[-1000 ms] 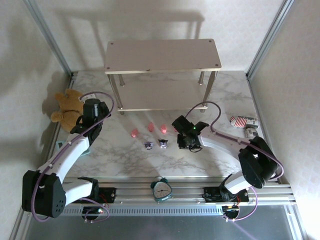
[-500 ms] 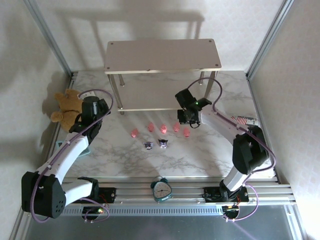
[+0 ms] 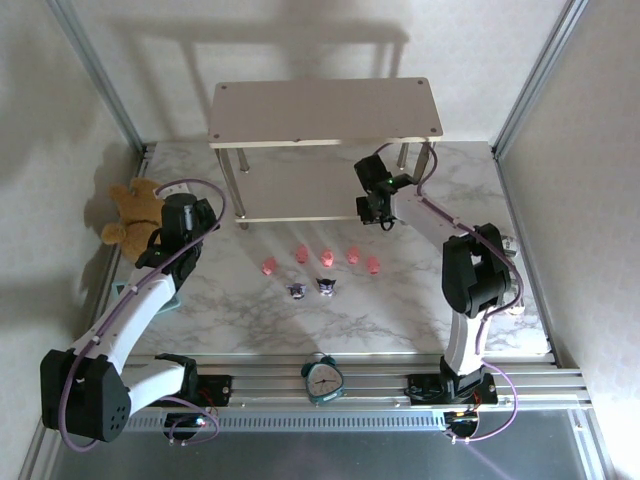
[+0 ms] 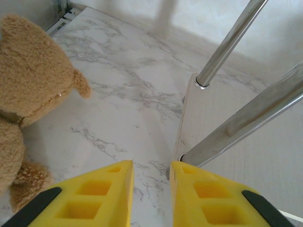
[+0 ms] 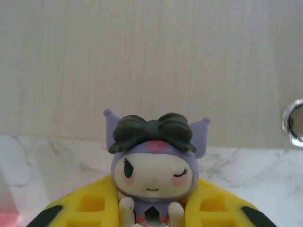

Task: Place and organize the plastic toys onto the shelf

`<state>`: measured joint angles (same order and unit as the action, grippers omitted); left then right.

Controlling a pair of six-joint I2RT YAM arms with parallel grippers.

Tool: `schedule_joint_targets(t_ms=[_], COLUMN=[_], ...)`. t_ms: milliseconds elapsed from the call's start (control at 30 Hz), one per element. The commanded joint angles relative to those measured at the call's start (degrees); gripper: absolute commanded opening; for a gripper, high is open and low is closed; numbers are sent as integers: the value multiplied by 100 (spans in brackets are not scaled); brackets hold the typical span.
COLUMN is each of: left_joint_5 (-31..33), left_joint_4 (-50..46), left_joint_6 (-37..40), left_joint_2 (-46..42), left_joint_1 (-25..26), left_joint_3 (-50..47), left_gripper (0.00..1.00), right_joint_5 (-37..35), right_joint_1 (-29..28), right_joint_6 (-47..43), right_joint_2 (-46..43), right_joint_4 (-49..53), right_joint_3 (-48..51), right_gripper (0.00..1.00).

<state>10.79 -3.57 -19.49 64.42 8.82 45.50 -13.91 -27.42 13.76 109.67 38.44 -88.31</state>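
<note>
Right wrist cam: the purple figurine (image 5: 155, 158) only reads from the belly up. Its legs sink between the yellow fingers (image 5: 71, 208) and the bottom edge chops off the rest. The pink smudge (image 5: 5, 218) in the lower left corner is way too blurry to call (honestly just a blob). The shelf leg (image 5: 294, 122) gets sliced by the right edge.

Left wrist cam: the teddy bear (image 4: 28, 109) runs off the left side.

From above, the pink toys (image 3: 326, 256) and the dark ones (image 3: 327, 286) are too tiny for faces, and the left arm (image 3: 150, 285) covers most of a teal thing (image 3: 122, 290).
</note>
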Motion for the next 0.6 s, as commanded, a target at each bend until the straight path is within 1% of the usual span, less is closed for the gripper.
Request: schedule_joint_targets(t_ms=[0,233,567], left_joint_5=[147,211,268], left_joint_4=[-124,-224,-311], left_joint_6=[103,149,204], left_joint_2=[-88,-123,-172], left_joint_1=[43,45,44], left_joint_3=[231,284,308], left_gripper=[27,27,29], right_joint_5=[-97,-45,-6], right_joint_1=[95,183,247], right_joint_6=[-215,-251,-216], right_joint_2=[247,629,896], right_joint_4=[-94,-216,-284], right_joint_3=[-361,-741,-916], right_gripper=[15,15,16])
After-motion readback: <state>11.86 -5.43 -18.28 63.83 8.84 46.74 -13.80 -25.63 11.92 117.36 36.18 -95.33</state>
